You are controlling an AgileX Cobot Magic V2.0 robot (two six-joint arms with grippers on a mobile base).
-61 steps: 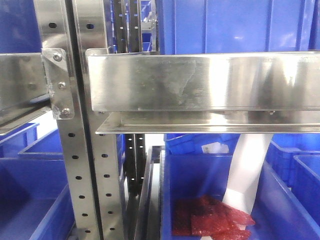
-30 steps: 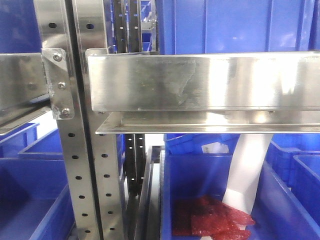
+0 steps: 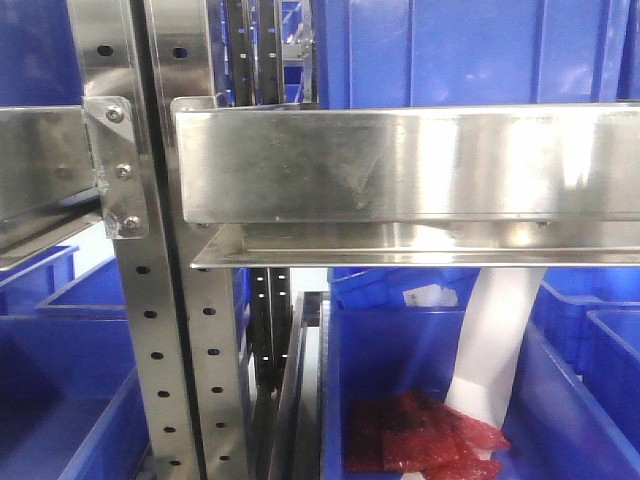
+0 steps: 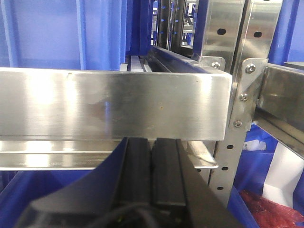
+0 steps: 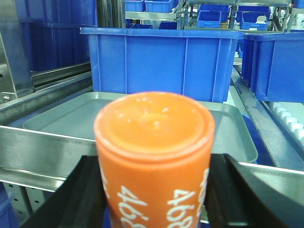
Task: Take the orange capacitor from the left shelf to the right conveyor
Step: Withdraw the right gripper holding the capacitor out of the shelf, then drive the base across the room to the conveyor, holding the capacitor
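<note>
In the right wrist view my right gripper [image 5: 154,183] is shut on the orange capacitor [image 5: 154,142], a thick orange cylinder with white digits. Its black fingers [image 5: 88,190] press both sides. It is held in front of a steel rail, with a grey metal tray [image 5: 71,118] just beyond. In the left wrist view my left gripper [image 4: 153,156] is shut and empty, its black pads together, just below a steel shelf beam [image 4: 114,102]. Neither gripper shows in the front view.
The front view shows the steel beam [image 3: 410,165], perforated uprights [image 3: 150,330], and a blue bin [image 3: 420,400] holding red bags [image 3: 420,435] and a white strip [image 3: 495,345]. Blue bins [image 5: 159,61] stand behind the tray in the right wrist view.
</note>
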